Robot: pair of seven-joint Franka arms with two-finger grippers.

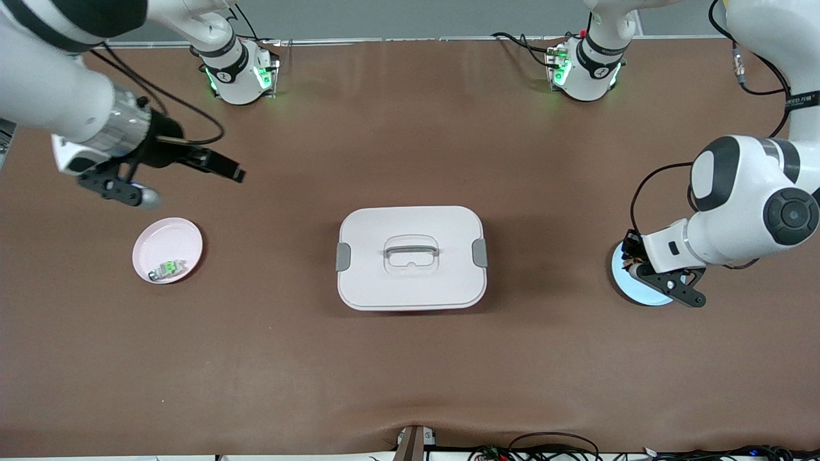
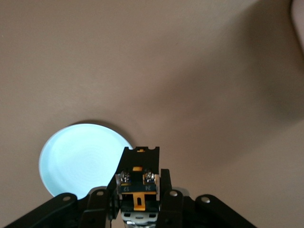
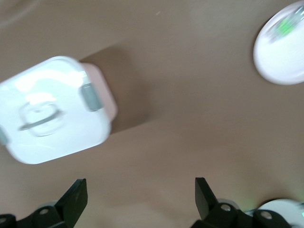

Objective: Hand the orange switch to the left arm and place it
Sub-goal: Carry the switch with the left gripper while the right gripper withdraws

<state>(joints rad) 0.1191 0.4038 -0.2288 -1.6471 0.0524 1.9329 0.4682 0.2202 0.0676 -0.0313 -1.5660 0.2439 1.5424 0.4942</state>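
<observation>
The orange switch [image 2: 137,184], a small black block with orange marks, sits between the fingers of my left gripper [image 2: 138,192], which is shut on it. In the front view that gripper [image 1: 631,255] hangs high over the rim of a light blue plate [image 1: 634,293] at the left arm's end of the table. The white box [image 1: 411,257] with grey clips stands at the table's middle. My right gripper [image 1: 218,164] is open and holds nothing, up in the air above the table near the pink plate [image 1: 146,238]. The right wrist view shows its open gripper [image 3: 140,190] and the box [image 3: 52,109].
The pink plate at the right arm's end of the table holds a green-and-grey small component [image 1: 168,267]. The same plate [image 3: 275,64] appears in the right wrist view. The light blue plate [image 2: 80,156] looks bare. Cables lie along the table's front edge [image 1: 551,448].
</observation>
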